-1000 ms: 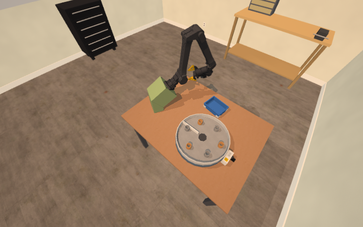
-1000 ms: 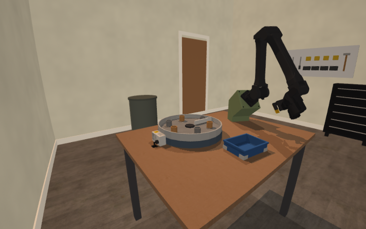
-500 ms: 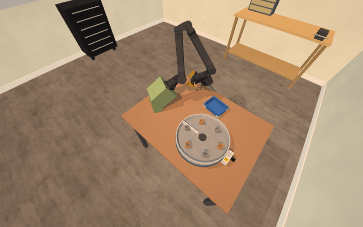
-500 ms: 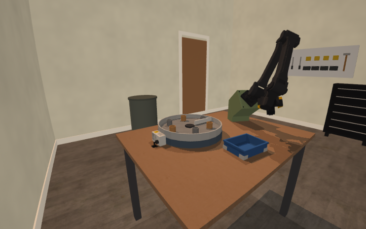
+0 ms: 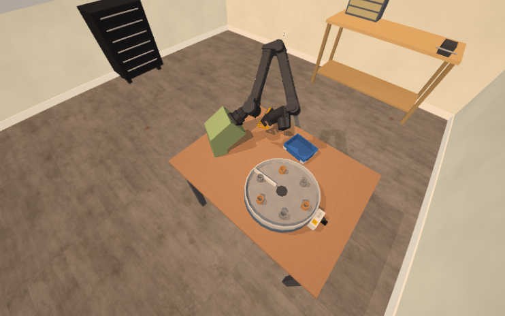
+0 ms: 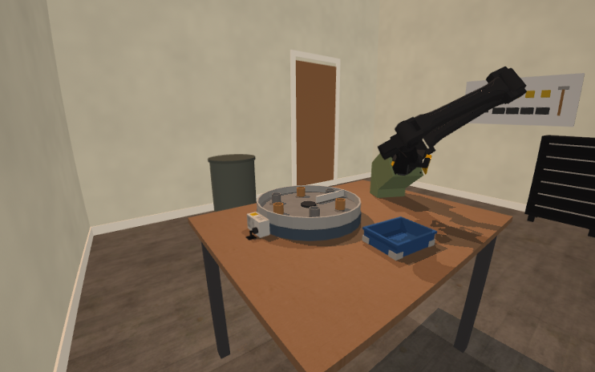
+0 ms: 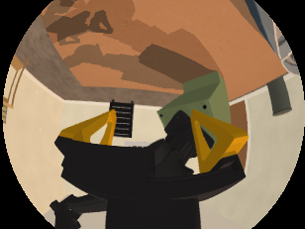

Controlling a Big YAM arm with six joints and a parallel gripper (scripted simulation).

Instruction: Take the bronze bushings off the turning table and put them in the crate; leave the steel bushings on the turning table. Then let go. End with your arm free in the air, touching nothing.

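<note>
Three bronze rings to grab, hand wide open: pick timing tips

So the gripper (image 5: pixel 265 118) (image 6: pixel 410 164) (image 7: pixel 153 113) is released, nothing in it, tucked near the green block (image 5: pixel 223 127) (image 6: pixel 386 183) (image 7: pixel 198 98). First I'd swing it out and point the fingers down, lifting well over the blue crate (image 5: pixel 292 153) (image 6: pixel 379 244) so you don't clip it. I see no bushing in there.

Past that is the turntable (image 5: pixel 282 225) (image 6: pixel 311 222), all three bronzes on it. I'd start with the crate-side bronze bushing (image 5: pixel 282 171) (image 6: pixel 340 204), short carry and all. If the disc is spinning, wait above its path, match its drift, drop straight down, squeeze, lift clear of the rim before going sideways. Watch the white bar (image 5: pixel 266 177) (image 6: pixel 329 196), it could snag a finger.

Neighbouring steel bushing (image 5: pixel 303 183) (image 6: pixel 313 212) stays put, so check colour right before closing. Farther out are the other two, a bronze bushing (image 5: pixel 305 207) (image 6: pixel 277 208) by the switch box (image 5: pixel 316 218) (image 6: pixel 258 224) and another bronze bushing (image 5: pixel 260 201) (image 6: pixel 300 192) across the disc.

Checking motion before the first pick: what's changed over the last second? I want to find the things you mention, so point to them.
Elbow (image 5: pixel 273 45) (image 6: pixel 504 82) dropped and swung right in the exterior view. Five bushings shifted clockwise seen from above. Nothing grasped or released; fingers (image 5: pixel 263 127) (image 6: pixel 427 163) open. Unchanged: crate (image 5: pixel 301 146) (image 6: pixel 400 245), steel bushing (image 5: pixel 261 176) by the white bar (image 5: pixel 267 178) (image 6: pixel 329 196).
</note>
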